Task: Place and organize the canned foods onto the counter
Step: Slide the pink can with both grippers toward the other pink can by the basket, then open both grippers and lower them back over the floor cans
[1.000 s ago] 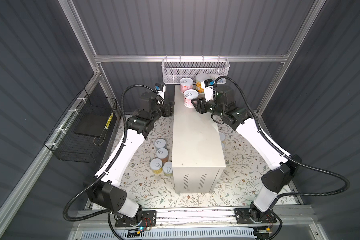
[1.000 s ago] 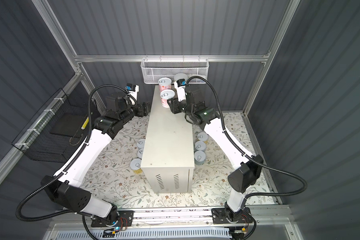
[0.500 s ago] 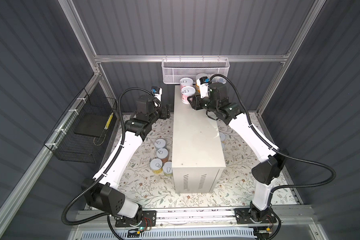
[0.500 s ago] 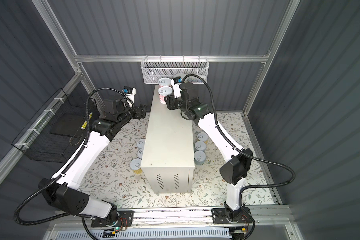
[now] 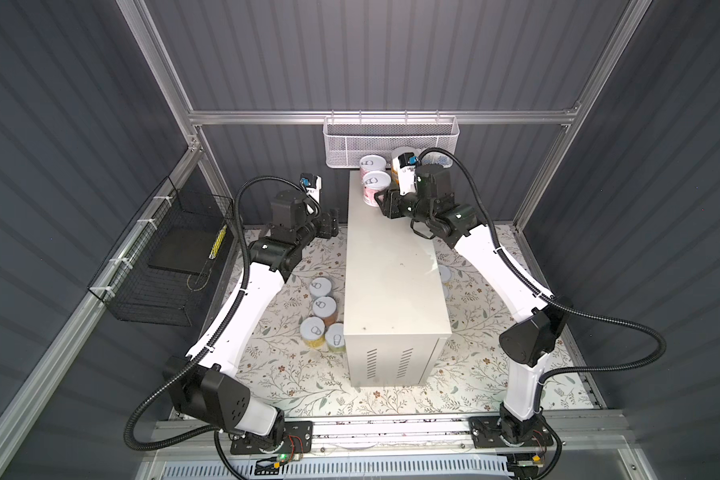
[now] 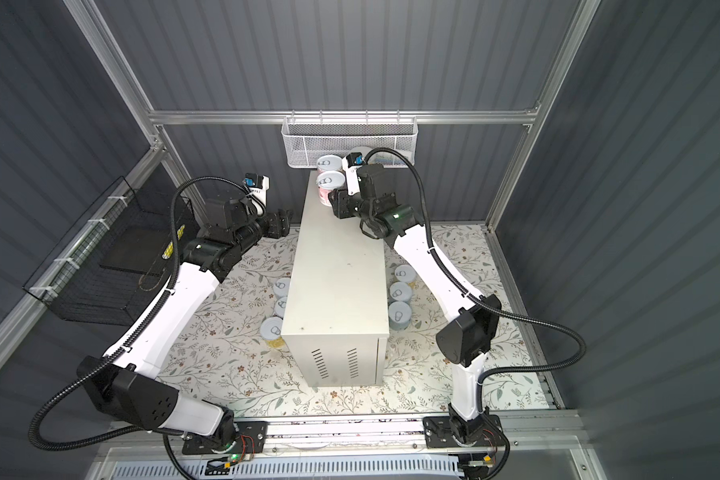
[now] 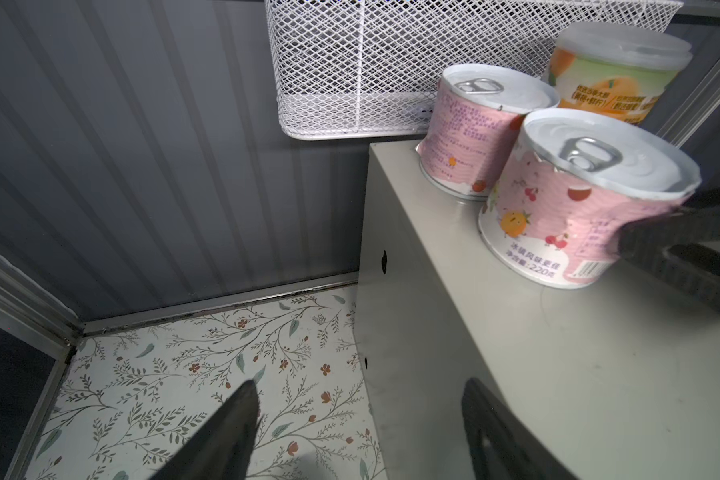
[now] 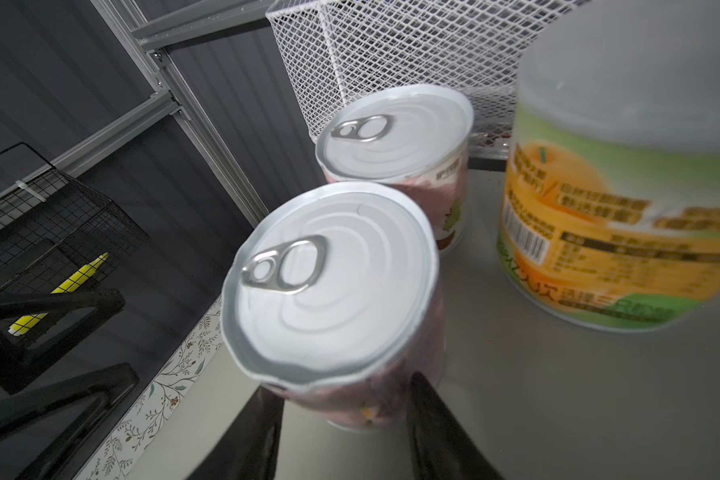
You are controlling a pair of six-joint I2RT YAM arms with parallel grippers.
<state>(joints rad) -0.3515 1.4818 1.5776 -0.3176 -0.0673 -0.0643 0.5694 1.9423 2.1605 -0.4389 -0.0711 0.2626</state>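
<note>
Pink paper wraps the near pink can (image 5: 376, 189) (image 6: 330, 187) (image 7: 578, 208) (image 8: 333, 291), a short cylinder with a ribbed, silvery pull-tab lid. The right tool (image 5: 381, 203) (image 8: 344, 388) is pressed against its near wall, the tips of its black fingers part open. The can sits at the far end of the desk (image 5: 391, 270) (image 6: 337, 270) (image 7: 558, 374), lid up and leaning a little in the left wrist view. Whether its base lies flat on the desk is hard to make out.

Just behind it the far pink can (image 5: 371, 164) (image 7: 474, 124) (image 8: 395, 141) stands upright. Beside that is an orange-and-green can (image 7: 612, 83) (image 8: 620, 228) with a frosted cap, blurred in the right wrist view and mostly hidden by the right wrist in both top views.

The desk is a cream painted metal box. Its long axis runs from the robot's base toward the back wall, with vent slits on the near end.

The left tool (image 5: 331, 220) (image 7: 360, 384) hangs beside the desk's left side over the floral mat (image 5: 287, 365), its jaws moderately apart and holding nothing.

On the mat, four cans (image 5: 324, 307) stand upright by the desk's left side. Three cans (image 6: 400, 293) stand by its right. The desk's edge cuts some of them off.

A white mesh basket (image 5: 391, 141) (image 7: 391, 62) hangs on the back wall.
</note>
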